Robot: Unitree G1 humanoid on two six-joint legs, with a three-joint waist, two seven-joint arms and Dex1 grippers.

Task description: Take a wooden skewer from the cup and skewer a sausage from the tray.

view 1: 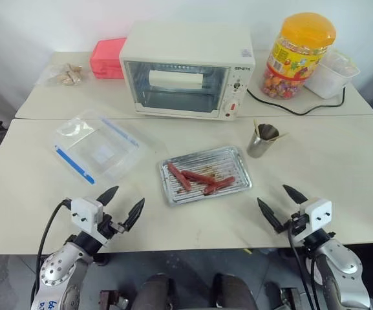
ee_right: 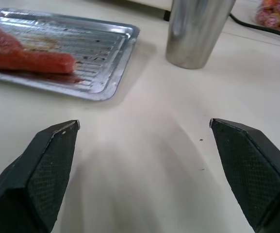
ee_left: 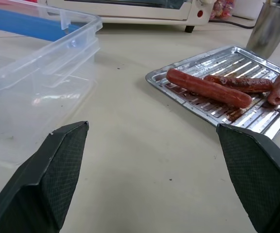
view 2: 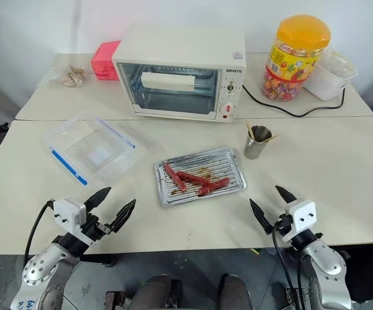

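Observation:
A small steel cup (view 1: pixel 262 140) stands on the table right of centre, with a few thin wooden skewers (view 1: pixel 257 129) leaning out of it. In front of it to the left lies a silver ridged tray (view 1: pixel 236 155) holding three reddish sausages (view 1: pixel 199 177). My left gripper (view 1: pixel 120 206) hovers open near the table's front edge, left of the tray, nothing between its fingers. At the front right my right gripper (view 1: pixel 283 205) is also open and empty, pointing toward the tray (ee_right: pixel 106 58) and the cup (ee_right: pixel 198 31).
A clear plastic box with a blue edge (view 1: pixel 95 147) lies left of the tray. A white toaster oven (view 1: pixel 186 71) stands behind, its black cable (view 1: pixel 296 108) trailing right. An orange-lidded candy jar (view 1: pixel 297 55), a white tub (view 1: pixel 333 72) and a pink box (view 1: pixel 107 58) sit at the back.

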